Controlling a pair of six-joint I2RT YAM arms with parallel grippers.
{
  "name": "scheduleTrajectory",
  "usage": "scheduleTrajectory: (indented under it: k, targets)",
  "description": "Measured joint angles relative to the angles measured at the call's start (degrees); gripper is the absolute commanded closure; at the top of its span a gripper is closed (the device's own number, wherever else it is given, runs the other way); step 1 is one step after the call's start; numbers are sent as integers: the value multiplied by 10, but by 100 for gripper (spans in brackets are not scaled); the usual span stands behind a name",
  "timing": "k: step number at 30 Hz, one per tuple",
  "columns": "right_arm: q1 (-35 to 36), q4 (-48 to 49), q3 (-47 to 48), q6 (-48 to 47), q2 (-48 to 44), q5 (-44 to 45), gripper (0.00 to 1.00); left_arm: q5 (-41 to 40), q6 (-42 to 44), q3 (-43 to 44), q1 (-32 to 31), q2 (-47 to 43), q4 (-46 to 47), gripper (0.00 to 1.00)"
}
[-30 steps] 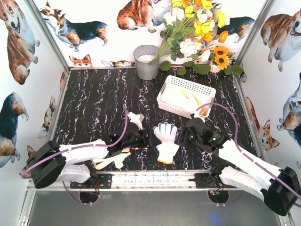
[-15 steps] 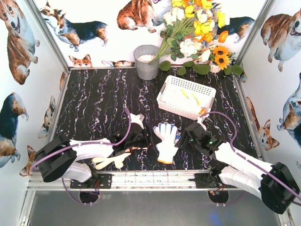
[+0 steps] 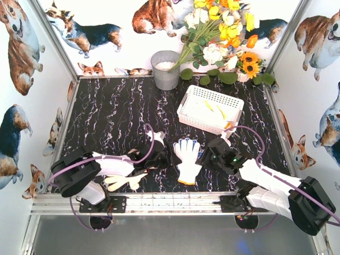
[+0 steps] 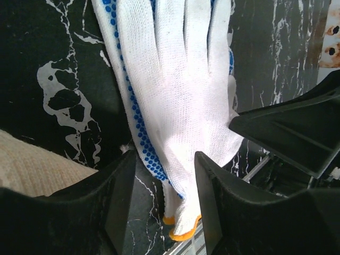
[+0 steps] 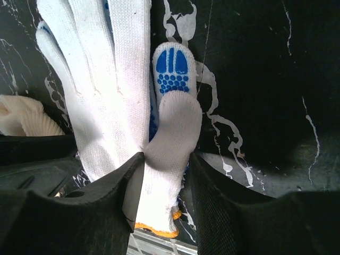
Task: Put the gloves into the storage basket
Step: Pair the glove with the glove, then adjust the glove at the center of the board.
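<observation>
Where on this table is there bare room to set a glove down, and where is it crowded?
Bare: the wide left half of the table, between the grey bucket and the left arm; also a narrow strip right of the storage basket. Crowded: the near centre, where left gripper and right gripper flank the white glove.

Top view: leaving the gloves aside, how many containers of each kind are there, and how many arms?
Basket: 1
Bucket: 1
Arms: 2, left arm and right arm
Total: 4
</observation>
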Motion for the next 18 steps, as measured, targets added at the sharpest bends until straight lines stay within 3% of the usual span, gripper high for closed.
scheduleTrajectory:
  k: [4, 18]
  targets:
    - [0, 5, 0, 0, 6, 3, 64, 0, 0, 0, 0, 12, 3, 65]
    - [-3, 21, 0, -16, 6, 7, 97, -13, 1, 3, 0, 34, 19, 95]
